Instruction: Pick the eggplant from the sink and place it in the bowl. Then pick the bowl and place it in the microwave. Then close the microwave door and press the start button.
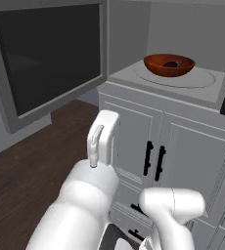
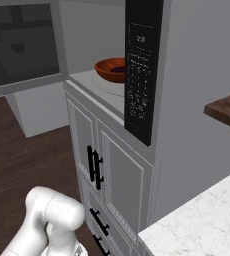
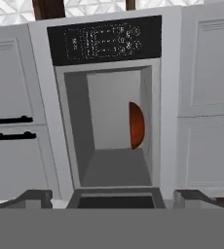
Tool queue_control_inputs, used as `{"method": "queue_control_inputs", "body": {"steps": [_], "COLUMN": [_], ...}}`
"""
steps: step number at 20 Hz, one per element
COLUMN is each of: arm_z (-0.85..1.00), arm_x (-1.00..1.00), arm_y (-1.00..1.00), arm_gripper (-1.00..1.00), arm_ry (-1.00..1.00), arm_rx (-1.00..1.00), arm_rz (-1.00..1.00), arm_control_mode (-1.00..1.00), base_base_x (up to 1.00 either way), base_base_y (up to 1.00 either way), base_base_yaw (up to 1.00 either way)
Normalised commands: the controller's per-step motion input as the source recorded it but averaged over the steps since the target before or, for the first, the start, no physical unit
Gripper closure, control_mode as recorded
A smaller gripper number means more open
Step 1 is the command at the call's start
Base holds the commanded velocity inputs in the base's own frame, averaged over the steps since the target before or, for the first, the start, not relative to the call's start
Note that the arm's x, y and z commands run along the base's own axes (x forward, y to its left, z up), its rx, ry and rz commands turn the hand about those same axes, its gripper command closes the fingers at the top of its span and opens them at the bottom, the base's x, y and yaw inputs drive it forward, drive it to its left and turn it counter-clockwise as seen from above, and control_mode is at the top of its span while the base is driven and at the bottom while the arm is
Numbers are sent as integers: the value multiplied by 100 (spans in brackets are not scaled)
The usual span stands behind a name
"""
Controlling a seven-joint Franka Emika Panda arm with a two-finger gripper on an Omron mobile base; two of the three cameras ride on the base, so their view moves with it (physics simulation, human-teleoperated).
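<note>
The microwave (image 1: 134, 73) stands open, and its door (image 1: 51, 53) with the dark glass is swung out to the left. Inside, the reddish-brown bowl (image 1: 169, 65) rests on the glass turntable (image 1: 195, 79), with the dark eggplant (image 1: 171, 64) lying in it. From the right, the bowl (image 2: 109, 69) shows just behind the black control panel (image 2: 139, 75). The hand view is rolled on its side: bowl (image 3: 136, 125) in the cavity, panel (image 3: 104, 41) on top. My gripper (image 3: 114, 198) is open and empty, well back from the opening, facing it. The sink is out of view.
Grey cabinet doors with black handles (image 1: 153, 158) sit under the microwave. Dark wood floor (image 1: 26, 166) lies to the left, under the open door. A white marble counter (image 2: 202, 225) and a brown wooden shelf (image 2: 227, 107) are to the right.
</note>
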Motion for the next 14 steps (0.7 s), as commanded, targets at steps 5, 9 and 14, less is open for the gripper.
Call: {"method": "queue_control_inputs", "body": {"steps": [5,9,14], "arm_z": [-48,-42,-47], "arm_x": [12,35,54], "arm_y": [96,64,87], "arm_gripper": [-100,-100,-100], "arm_ry": [-9,0,3], "arm_rx": [-14,-8,0], "arm_rz": [-11,-5,-1], "arm_control_mode": [-100,-100,-100], "base_base_x": [0,0,0], "base_base_y": [0,0,0], "base_base_yaw": [0,0,0]}}
